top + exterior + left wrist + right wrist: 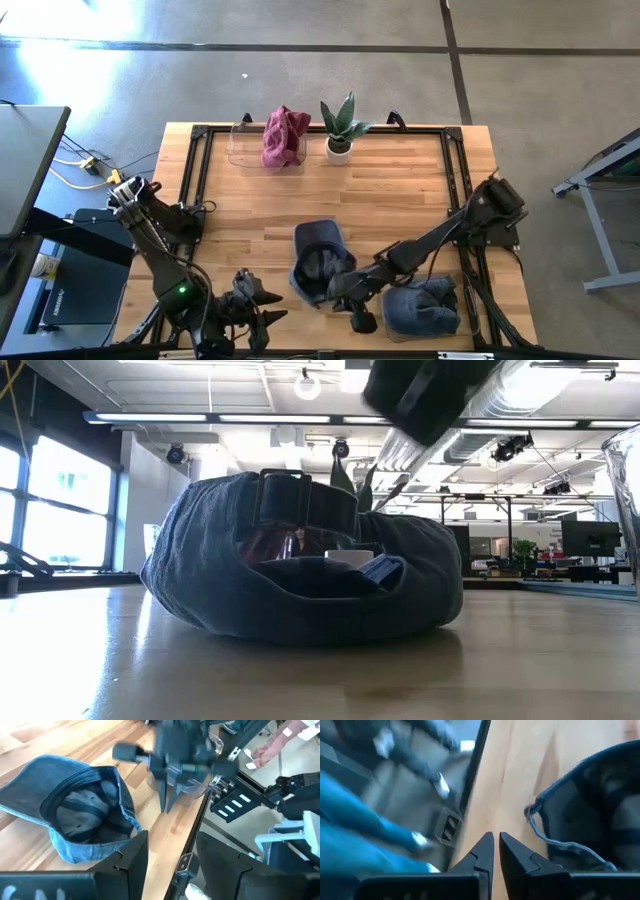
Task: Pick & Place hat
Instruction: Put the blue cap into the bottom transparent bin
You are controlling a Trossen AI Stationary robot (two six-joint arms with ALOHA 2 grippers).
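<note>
High view: denim hat (318,265) lies upturned at lower centre of the wooden table (400,200); a second denim hat (420,308) sits at lower right. Right gripper (357,316) hangs between the two, near the table's front edge. Left gripper (250,312) waits at lower left.
Low view: hat (300,565) fills the frame centre, resting on the tabletop; a dark arm part crosses the upper right, clear of the fabric.
Left wrist view: left fingers (127,857) stand apart with nothing between them; hat (80,815) lies at left, the right gripper (167,802) points down beside it.
Right wrist view: right fingers (482,852) are nearly together on nothing; hat's back edge lies at right, apart from them.
Risk: jaws closed beside the hat's back edge catch no fabric; an empty lift is likely.
Risk: descent so close to the front edge could strike the frame rail.
</note>
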